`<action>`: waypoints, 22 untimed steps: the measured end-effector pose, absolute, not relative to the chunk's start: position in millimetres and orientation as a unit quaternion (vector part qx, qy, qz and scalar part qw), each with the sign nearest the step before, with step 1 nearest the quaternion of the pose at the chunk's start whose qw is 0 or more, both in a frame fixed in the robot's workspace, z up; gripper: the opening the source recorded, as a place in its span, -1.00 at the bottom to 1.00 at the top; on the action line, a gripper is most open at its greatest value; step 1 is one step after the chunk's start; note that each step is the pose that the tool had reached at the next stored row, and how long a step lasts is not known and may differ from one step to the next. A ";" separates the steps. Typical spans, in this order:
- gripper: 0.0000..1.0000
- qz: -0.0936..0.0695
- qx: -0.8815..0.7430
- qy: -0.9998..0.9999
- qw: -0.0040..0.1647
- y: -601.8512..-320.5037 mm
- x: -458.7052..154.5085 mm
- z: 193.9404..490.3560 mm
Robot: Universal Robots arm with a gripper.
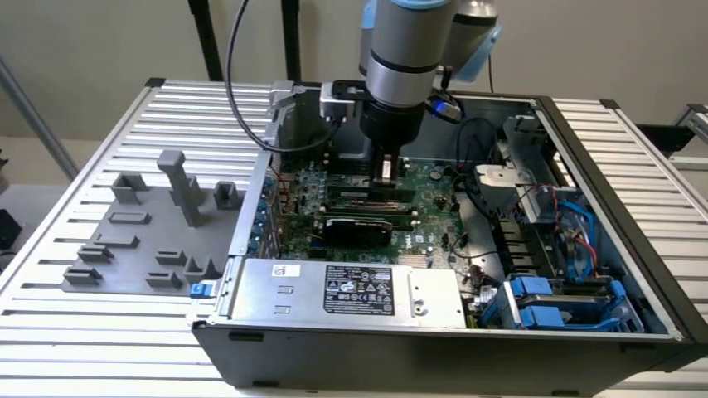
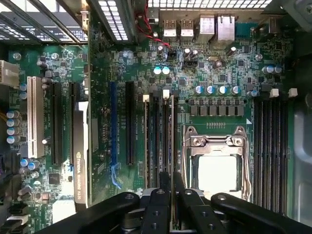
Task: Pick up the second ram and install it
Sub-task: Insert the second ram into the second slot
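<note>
Claw [image 2: 171, 187] was seen in the wrist view clenched on the second ram [image 2: 172, 141], edge-on in a slot just beside the processor socket [image 2: 218, 165]; the exterior view recorded the open case [image 1: 619, 207].

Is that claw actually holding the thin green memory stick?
Touching. In the wrist view, the gripper fingers clamp the memory stick, standing edge-on at the slots.

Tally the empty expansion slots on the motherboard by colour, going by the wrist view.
White slot: 1
Blue slot: 1
Black slots: 2
Total: 4
</note>
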State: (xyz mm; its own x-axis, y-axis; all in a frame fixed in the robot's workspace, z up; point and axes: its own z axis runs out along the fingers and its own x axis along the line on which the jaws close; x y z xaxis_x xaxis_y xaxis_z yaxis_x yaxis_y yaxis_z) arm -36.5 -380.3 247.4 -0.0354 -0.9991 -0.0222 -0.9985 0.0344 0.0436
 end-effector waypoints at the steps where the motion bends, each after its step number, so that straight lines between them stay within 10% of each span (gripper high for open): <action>1: -1.00 -0.023 0.695 -0.719 0.007 -380.3 -36.5 245.6; 22: -1.00 -0.020 0.695 -0.719 0.004 -380.3 -36.5 226.3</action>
State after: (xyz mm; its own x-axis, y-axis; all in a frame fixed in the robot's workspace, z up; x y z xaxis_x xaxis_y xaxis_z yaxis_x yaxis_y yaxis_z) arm -36.5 -380.3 226.3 -0.0337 -0.9992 -0.0221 -0.9988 0.0329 0.0356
